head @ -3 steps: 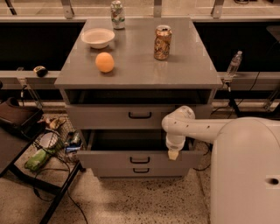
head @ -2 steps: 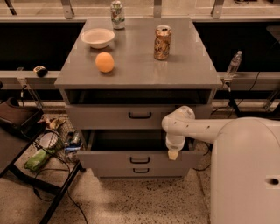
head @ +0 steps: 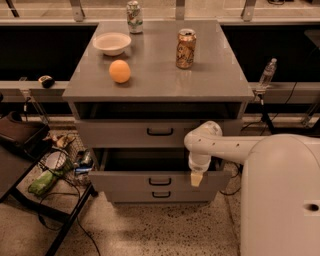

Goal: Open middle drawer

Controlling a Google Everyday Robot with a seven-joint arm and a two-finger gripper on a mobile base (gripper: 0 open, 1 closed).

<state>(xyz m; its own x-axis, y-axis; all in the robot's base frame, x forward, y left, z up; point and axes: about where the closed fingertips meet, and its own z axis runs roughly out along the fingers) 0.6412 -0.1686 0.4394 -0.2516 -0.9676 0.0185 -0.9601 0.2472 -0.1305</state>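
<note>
The grey cabinet has three drawers. The middle drawer stands pulled out toward me, and its dark inside shows behind the flat front with the small black bar handle. The top drawer, with a wider black handle, is closed. The lowest drawer is closed below. My gripper points down at the right part of the middle drawer's front, at its upper edge. My white arm reaches in from the right.
On the cabinet top are a white bowl, an orange ball, a brown can and a second can. A water bottle stands at the right. A black side stand with clutter is at the left. My white body fills the lower right.
</note>
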